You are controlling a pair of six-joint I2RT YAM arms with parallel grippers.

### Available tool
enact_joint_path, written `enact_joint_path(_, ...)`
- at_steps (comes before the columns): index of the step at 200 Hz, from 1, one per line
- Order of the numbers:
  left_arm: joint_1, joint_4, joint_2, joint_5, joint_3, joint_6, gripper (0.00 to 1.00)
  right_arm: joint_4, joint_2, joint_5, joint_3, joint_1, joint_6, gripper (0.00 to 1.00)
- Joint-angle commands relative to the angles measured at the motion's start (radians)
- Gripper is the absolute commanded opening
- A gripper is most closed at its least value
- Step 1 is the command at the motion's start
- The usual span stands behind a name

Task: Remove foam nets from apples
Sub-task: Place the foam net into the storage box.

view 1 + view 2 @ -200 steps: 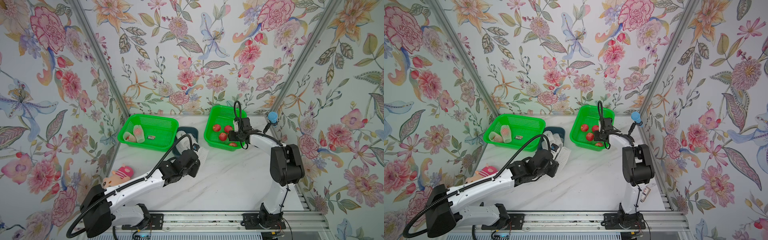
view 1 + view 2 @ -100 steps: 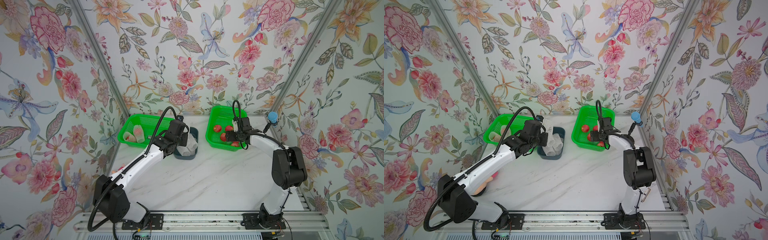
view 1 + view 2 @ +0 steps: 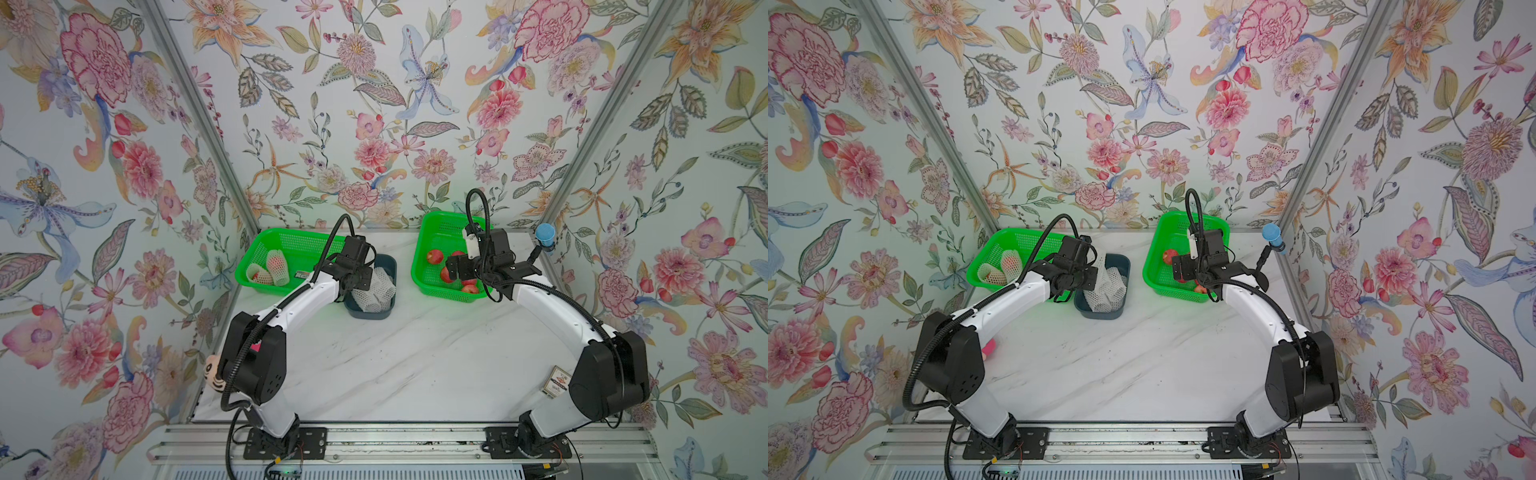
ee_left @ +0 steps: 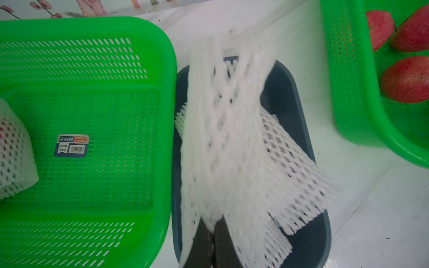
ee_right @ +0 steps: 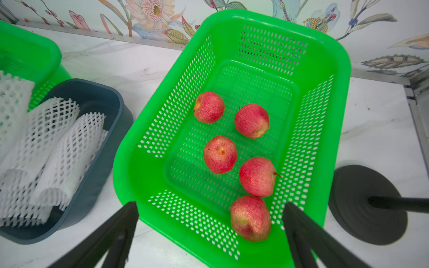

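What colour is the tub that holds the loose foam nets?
The tub is dark blue-grey; right wrist view.

Plush toy (image 3: pixel 212 371): mostly hidden behind left arm (image 3: pixel 299 303).
Foam net (image 4: pixel 222 139): blurred; covers left gripper (image 4: pixel 212 229) tips.
Basket label (image 4: pixel 72 145): print too small.
Apples (image 3: pixel 434 257): partly behind right arm (image 3: pixel 548 303).

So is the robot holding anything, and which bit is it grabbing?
The left gripper pinches an empty foam net by one edge; the right gripper is open, holding nothing.
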Motion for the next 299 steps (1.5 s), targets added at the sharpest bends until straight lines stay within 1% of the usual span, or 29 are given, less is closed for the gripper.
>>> enact_joint_path(1, 0.008, 0.014, 0.076, 0.053, 0.051, 0.011, 0.00, -0.048, -0.051, -0.025, -0.032, 0.015, -0.015, 0.99)
enact_joint_path(23, 0.008, 0.021, 0.162, 0.077, 0.091, 0.005, 0.00, -0.049, -0.080, -0.043, -0.051, 0.037, -0.019, 0.99)
enact_joint_path(46, 0.009, 0.046, 0.215, 0.051, 0.121, -0.009, 0.00, -0.049, -0.090, -0.060, -0.064, 0.053, -0.018, 0.99)
enact_joint_path(73, 0.017, 0.030, 0.286, 0.061, 0.170, -0.011, 0.00, -0.050, -0.088, -0.064, -0.071, 0.072, -0.018, 0.99)
enact_joint_path(92, 0.017, -0.003, 0.324, 0.038, 0.200, -0.013, 0.03, -0.047, -0.084, -0.063, -0.071, 0.083, -0.018, 0.99)
enact_joint_path(113, 0.017, -0.007, 0.316, 0.021, 0.203, -0.017, 0.16, -0.039, -0.082, -0.063, -0.073, 0.093, -0.018, 0.99)
enact_joint_path(133, 0.017, -0.016, 0.280, 0.006, 0.203, -0.009, 0.39, -0.041, -0.080, -0.064, -0.066, 0.099, -0.018, 0.99)
enact_joint_path(140, 0.017, -0.018, 0.264, 0.003, 0.202, -0.006, 0.48, -0.038, -0.079, -0.064, -0.064, 0.100, -0.018, 0.99)
enact_joint_path(154, 0.018, -0.021, 0.236, 0.003, 0.202, 0.003, 0.60, -0.032, -0.079, -0.065, -0.064, 0.103, -0.019, 0.99)
enact_joint_path(165, 0.020, -0.031, 0.219, 0.002, 0.207, 0.009, 0.67, -0.029, -0.078, -0.068, -0.062, 0.106, -0.018, 0.99)
enact_joint_path(180, 0.021, -0.042, 0.201, 0.001, 0.215, 0.017, 0.73, -0.028, -0.074, -0.068, -0.059, 0.110, -0.018, 0.99)
enact_joint_path(211, 0.025, -0.047, 0.159, 0.017, 0.218, 0.035, 0.81, -0.028, -0.076, -0.067, -0.060, 0.117, -0.018, 0.99)
enact_joint_path(215, 0.024, -0.046, 0.153, 0.017, 0.218, 0.038, 0.86, -0.028, -0.076, -0.067, -0.062, 0.117, -0.019, 0.99)
enact_joint_path(221, 0.024, -0.043, 0.143, 0.017, 0.215, 0.042, 0.88, -0.028, -0.078, -0.067, -0.063, 0.118, -0.019, 0.99)
enact_joint_path(224, 0.025, -0.043, 0.140, 0.016, 0.215, 0.044, 0.92, -0.026, -0.078, -0.065, -0.063, 0.119, -0.020, 0.99)
enact_joint_path(227, 0.026, -0.044, 0.137, 0.015, 0.215, 0.046, 0.93, -0.027, -0.078, -0.064, -0.065, 0.119, -0.019, 0.99)
enact_joint_path(279, 0.047, -0.078, 0.094, -0.007, 0.215, 0.051, 0.95, -0.027, -0.084, -0.066, -0.066, 0.119, -0.025, 0.99)
enact_joint_path(288, 0.053, -0.070, 0.077, 0.003, 0.203, 0.052, 0.96, -0.026, -0.084, -0.068, -0.066, 0.120, -0.025, 0.99)
enact_joint_path(293, 0.057, -0.067, 0.067, 0.013, 0.197, 0.055, 0.99, -0.025, -0.085, -0.068, -0.065, 0.121, -0.025, 0.99)
enact_joint_path(299, 0.062, -0.064, 0.056, 0.028, 0.192, 0.059, 0.99, -0.024, -0.085, -0.070, -0.066, 0.122, -0.025, 0.99)
